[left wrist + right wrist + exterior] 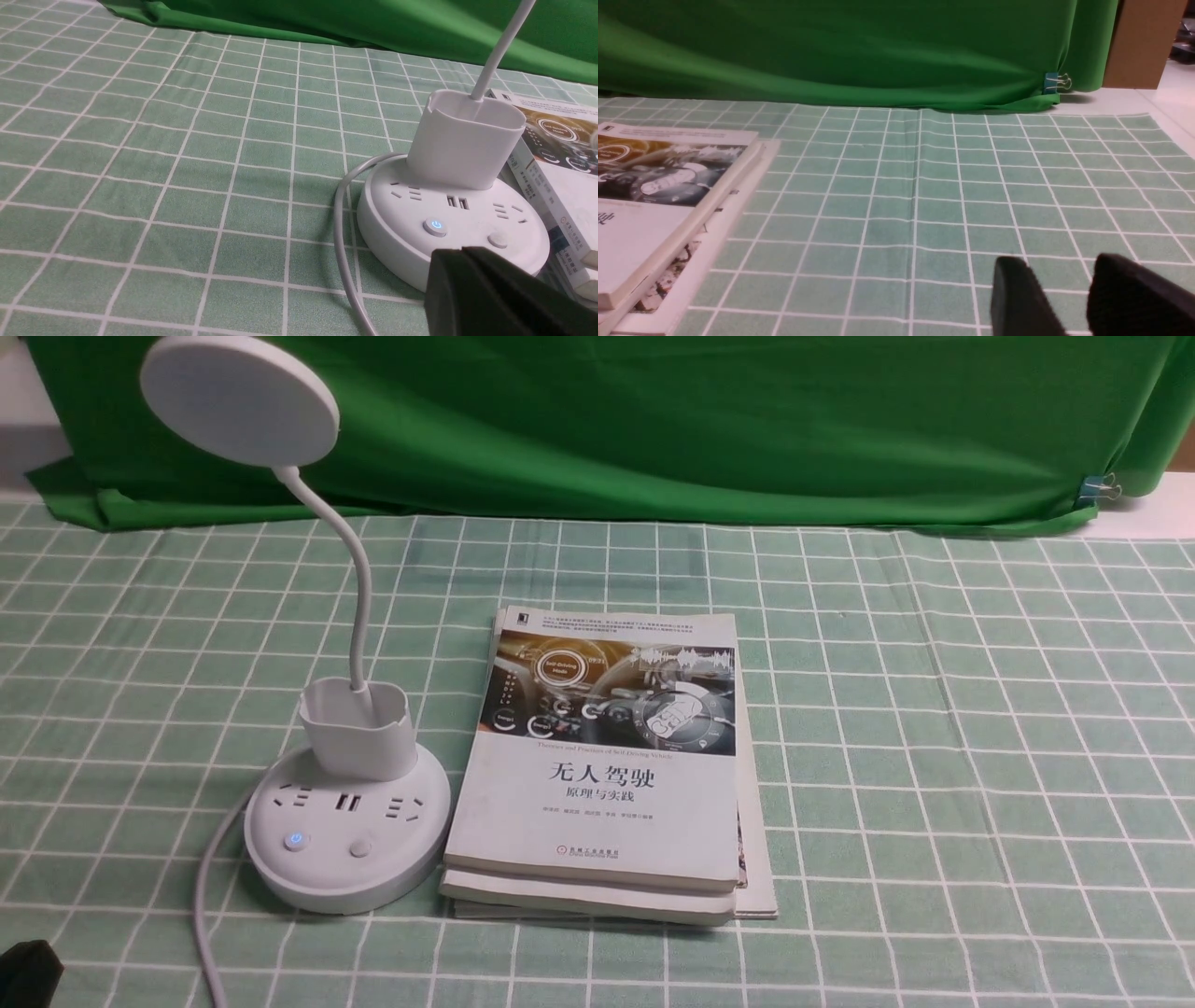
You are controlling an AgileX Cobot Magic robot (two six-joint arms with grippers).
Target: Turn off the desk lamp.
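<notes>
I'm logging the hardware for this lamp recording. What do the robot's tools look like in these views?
Both are matte black. The left tool shows two smooth wedge-shaped fingers tapering to a point. The right tool shows two blunt, rounded black fingers. No cables, markings or arm links are visible.

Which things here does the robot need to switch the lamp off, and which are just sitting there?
Needed for the job:
- desk lamp, with its glowing button and a plain button
- left gripper, closed, close to the lamp's base

Just lying about:
- stack of books beside the lamp
- right gripper, open over bare tablecloth
- green backdrop
- binder clip
</notes>
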